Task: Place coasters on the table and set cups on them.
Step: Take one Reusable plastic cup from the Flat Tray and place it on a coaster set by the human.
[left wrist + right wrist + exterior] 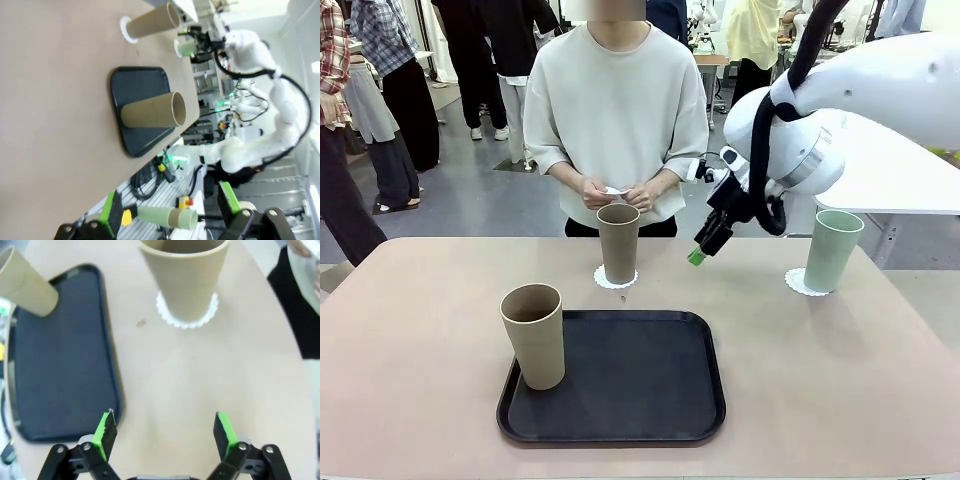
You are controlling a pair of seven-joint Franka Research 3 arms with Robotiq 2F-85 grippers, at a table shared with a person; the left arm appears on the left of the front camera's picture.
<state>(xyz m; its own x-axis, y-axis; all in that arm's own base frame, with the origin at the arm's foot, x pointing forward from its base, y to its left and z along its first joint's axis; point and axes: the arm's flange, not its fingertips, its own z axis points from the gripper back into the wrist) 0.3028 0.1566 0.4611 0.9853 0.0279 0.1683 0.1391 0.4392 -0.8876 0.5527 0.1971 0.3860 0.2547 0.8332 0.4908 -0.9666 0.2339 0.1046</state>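
The darker brown cup (pixel 618 243) stands on a white coaster (pixel 616 279) at the table's far middle. To the far right, the mint green cup (pixel 832 250) rests on another coaster (pixel 798 284). The tan cup (pixel 533 335) stands upright on the black tray's (pixel 640 400) left end. The person's hands hold a third white coaster (pixel 613 190) at waist height. My right gripper (pixel 700 252) hangs open above the table between the brown and mint cups; its wrist view has the brown cup (pixel 184 280) just ahead. My left gripper (pixel 170 205) is open and holds nothing, far from the tan cup (pixel 152 111).
The black tray (pixel 137 100) lies near the table's front middle, with its right part bare. Bare tabletop (pixel 420 300) spreads left of the tray and in front of the mint cup. A white table stands behind at the right. Other people stand farther back.
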